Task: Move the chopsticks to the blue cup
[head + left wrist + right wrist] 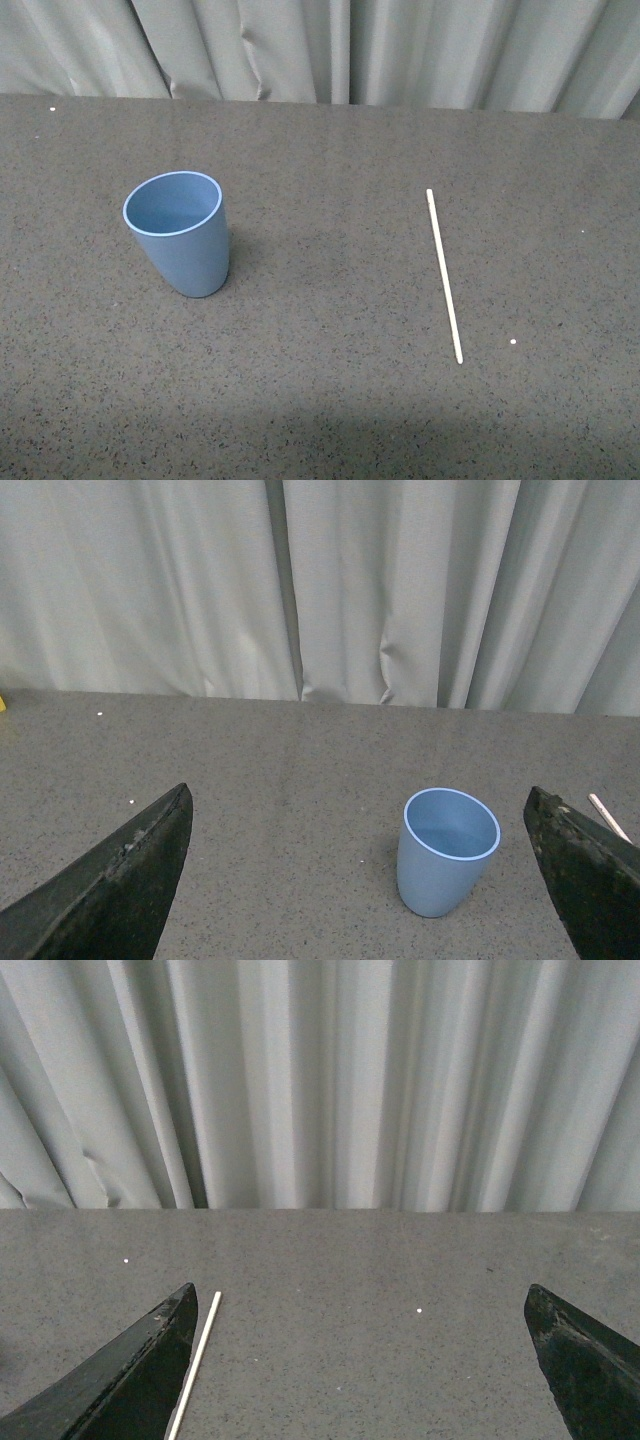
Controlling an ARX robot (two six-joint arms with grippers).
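Observation:
The blue cup (180, 235) stands upright and empty on the dark grey table, left of centre in the front view. The chopstick (444, 274), one thin cream-white stick, lies flat to the right of centre, well apart from the cup. Neither arm shows in the front view. My left gripper (360, 880) is open and empty; the cup (445, 855) stands ahead of it, nearer one finger, and the stick's tip (607, 817) shows at the edge. My right gripper (360, 1360) is open and empty; the chopstick (197, 1360) lies beside one finger (120, 1380).
The dark speckled table (320, 400) runs back to a grey pleated curtain (330, 50). A few small white specks (513, 341) lie on the surface.

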